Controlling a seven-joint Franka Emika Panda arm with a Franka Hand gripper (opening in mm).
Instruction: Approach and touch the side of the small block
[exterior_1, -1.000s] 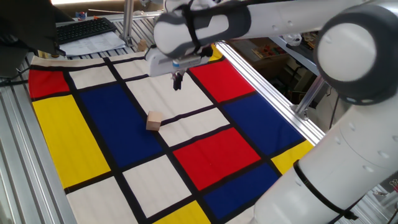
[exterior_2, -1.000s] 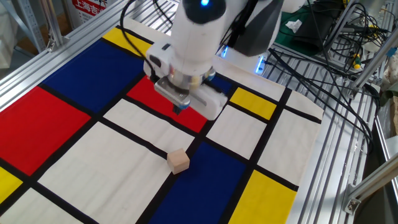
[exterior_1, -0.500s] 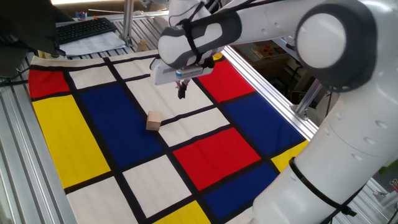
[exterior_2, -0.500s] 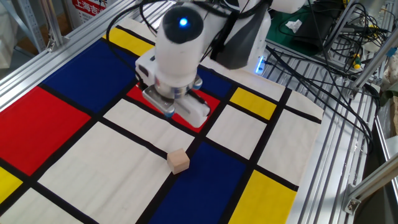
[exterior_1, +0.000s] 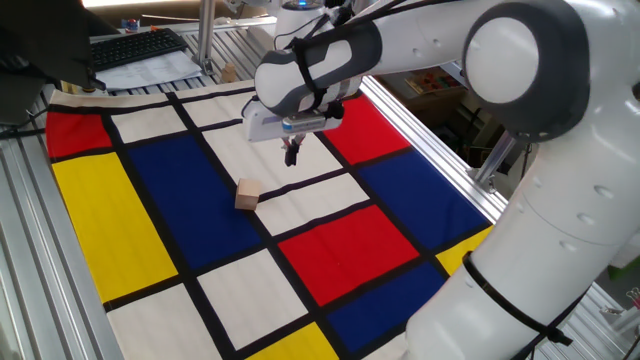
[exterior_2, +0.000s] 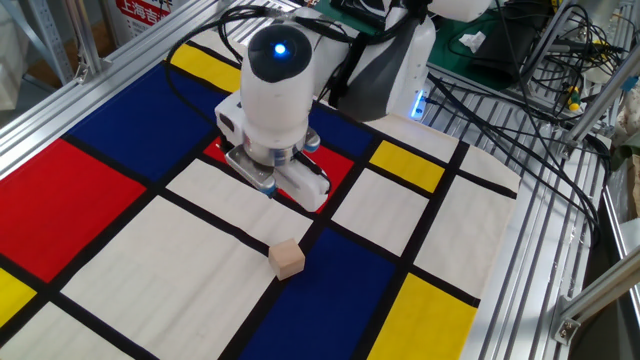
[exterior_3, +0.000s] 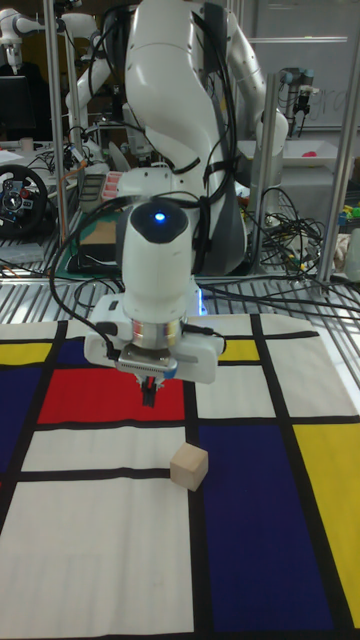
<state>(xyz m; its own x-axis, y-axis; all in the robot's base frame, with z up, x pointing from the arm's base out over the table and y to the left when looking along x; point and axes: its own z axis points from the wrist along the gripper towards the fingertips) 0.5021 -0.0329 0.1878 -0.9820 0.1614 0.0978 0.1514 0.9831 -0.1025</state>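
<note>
The Franka arm (exterior_1: 520, 120) hangs over the colour-block cloth (exterior_1: 120, 200), its gripper (exterior_1: 291, 152) pointing down with fingers together, holding nothing, above a white panel near a red one. The small block (exterior_1: 247, 194) sits on a white panel at a black stripe beside a blue panel, well apart from the fingertips — from the tall view it lies nearer the camera and slightly right of them, so the approach likely needs descent plus travel that way. No readable writing on block or cloth — red lettering on a far sign is too small to read.
</note>
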